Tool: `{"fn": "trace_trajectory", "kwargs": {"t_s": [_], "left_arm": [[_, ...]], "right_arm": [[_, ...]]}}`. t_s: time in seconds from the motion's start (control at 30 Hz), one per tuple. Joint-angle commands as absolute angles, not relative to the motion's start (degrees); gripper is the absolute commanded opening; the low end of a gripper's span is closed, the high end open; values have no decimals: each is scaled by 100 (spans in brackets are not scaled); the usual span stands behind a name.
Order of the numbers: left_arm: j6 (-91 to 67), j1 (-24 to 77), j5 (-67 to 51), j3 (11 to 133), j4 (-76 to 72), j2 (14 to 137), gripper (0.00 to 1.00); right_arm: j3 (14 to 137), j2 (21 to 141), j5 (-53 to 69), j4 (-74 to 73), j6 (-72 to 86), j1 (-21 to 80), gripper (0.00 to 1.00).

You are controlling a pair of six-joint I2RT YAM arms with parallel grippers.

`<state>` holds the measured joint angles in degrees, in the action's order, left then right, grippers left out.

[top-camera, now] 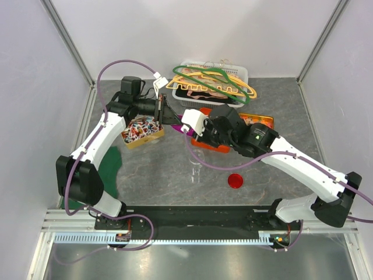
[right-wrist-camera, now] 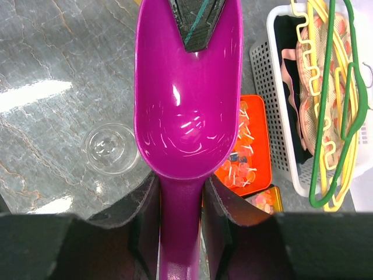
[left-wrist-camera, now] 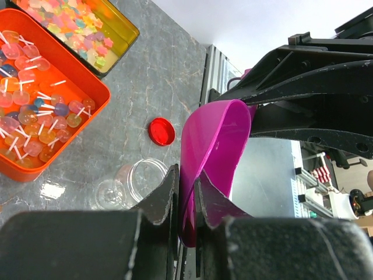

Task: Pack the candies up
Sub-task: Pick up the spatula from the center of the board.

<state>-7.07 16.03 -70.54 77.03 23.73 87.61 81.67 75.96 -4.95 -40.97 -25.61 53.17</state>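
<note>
Left claw (left-wrist-camera: 186,195) pinching side wall of pink scoop (right-wrist-camera: 186,105), bowl end. Right claw (right-wrist-camera: 180,201) straddles scoop handle, fingers touching both sides; reads as grip. Scoop long axis runs claw to claw, handle toward right arm. Candies (top-camera: 140,128) in gold tin (top-camera: 143,142) on bench (top-camera: 169,175), left of scoop, just beside left claw; left arm nearer. Glass jar (right-wrist-camera: 111,149) uncapped, near side of scoop. Likely next: left claw lets go, leaving scoop to right claw.

Open tabletop (top-camera: 163,175) around glass jar (top-camera: 197,170) and red lid (top-camera: 235,181); magenta scoop (right-wrist-camera: 187,116) hangs just behind them.
</note>
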Motion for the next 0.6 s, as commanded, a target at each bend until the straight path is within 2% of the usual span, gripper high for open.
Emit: {"fn": "trace_trajectory", "kwargs": {"t_s": [0.0,0.27,0.3,0.37,0.57], "left_arm": [[-923,1661,-7348,7638,2233,8798,2],[-958,1661,-7392,7567,2162,8815,2],[-958,1661,-7392,7559,2171,8807,2],[-958,1661,-7392,7550,2153,8815,2],[-958,1679,-7409,7532,2127,8833,2]], "right_arm": [[8560,7734,-598,-3542,-2514,5414,33],[8745,7857,-659,-3533,-2452,5484,33],[8754,7866,-668,-3525,-2452,5493,15],[8754,7892,-738,-3490,-2417,5502,0],[8763,7945,-879,-3428,-2364,5502,0]]}}
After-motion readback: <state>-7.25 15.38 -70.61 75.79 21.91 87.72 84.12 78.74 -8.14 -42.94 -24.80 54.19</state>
